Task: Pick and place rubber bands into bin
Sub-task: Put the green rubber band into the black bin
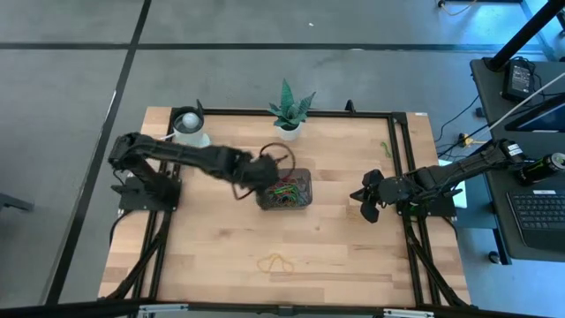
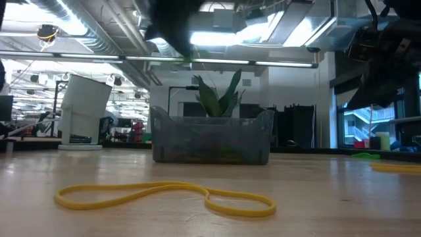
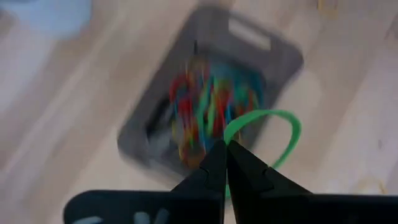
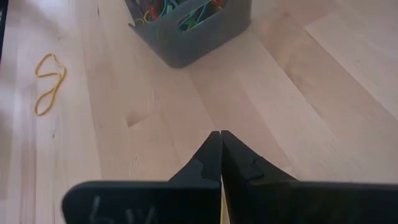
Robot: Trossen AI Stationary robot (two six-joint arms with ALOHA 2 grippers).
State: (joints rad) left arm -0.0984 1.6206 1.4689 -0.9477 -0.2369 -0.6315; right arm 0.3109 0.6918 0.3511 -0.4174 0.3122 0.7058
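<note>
Both jaws closed; left gripper [image 3: 225, 149] pinches green rubber band [image 3: 273, 127] above bin [image 3: 186, 81].

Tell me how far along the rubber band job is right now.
Mostly done: the bin already holds a colourful pile. In hand: the left gripper is shut on a green band above it. Left: two yellow bands on the table and a green one. Right gripper waits, shut.

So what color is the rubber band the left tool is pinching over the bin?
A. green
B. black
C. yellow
A: in the left wrist view, the left tool is shut on a green rubber band looping out from its tips, above the bin.
</note>
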